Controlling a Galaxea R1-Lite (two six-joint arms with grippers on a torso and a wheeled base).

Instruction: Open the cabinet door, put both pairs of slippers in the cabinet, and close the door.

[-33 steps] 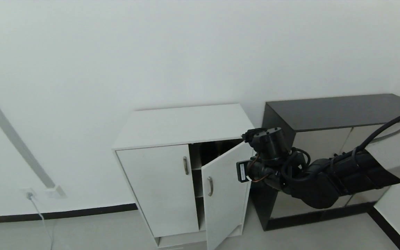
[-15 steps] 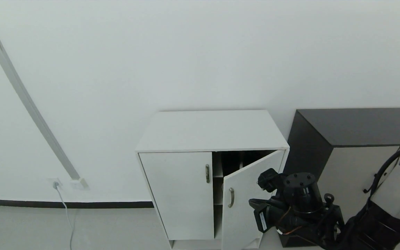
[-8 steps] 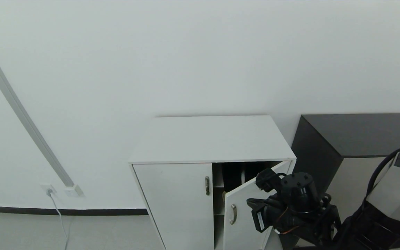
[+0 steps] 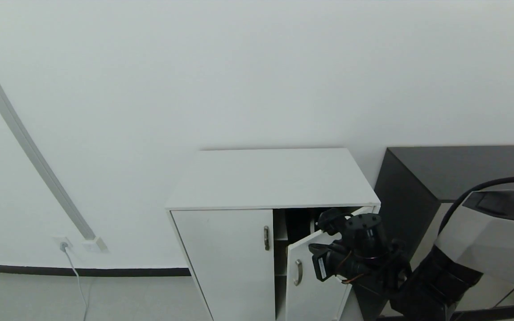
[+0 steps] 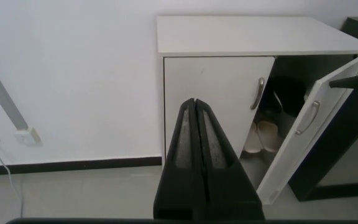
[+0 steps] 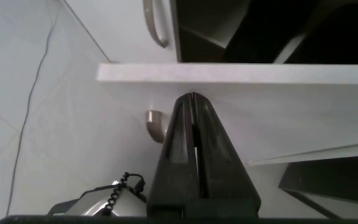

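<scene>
The white cabinet (image 4: 270, 178) stands against the wall, its left door (image 4: 225, 263) closed and its right door (image 4: 304, 294) partly ajar. My right arm (image 4: 364, 249) is in front of that door's outer face, near its top. In the right wrist view my right gripper (image 6: 194, 98) is shut, its tip at the door's outer face (image 6: 278, 118), beside the door handle (image 6: 156, 124). A pale pair of slippers (image 5: 263, 135) lies on a low shelf inside the cabinet (image 5: 253, 34). My left gripper (image 5: 194, 102) is shut on nothing, held back from the cabinet front.
A black cabinet (image 4: 458, 165) stands right beside the white one, close to the ajar door. A wall socket with a hanging cable (image 4: 63, 244) and a slanting grey conduit (image 4: 29, 147) are on the wall to the left. Bare floor (image 5: 92, 186) lies before the cabinet.
The head camera has shifted since the earliest frames. Over the last half second my right arm has moved left along the door's outer face; the door's angle looks about the same.
</scene>
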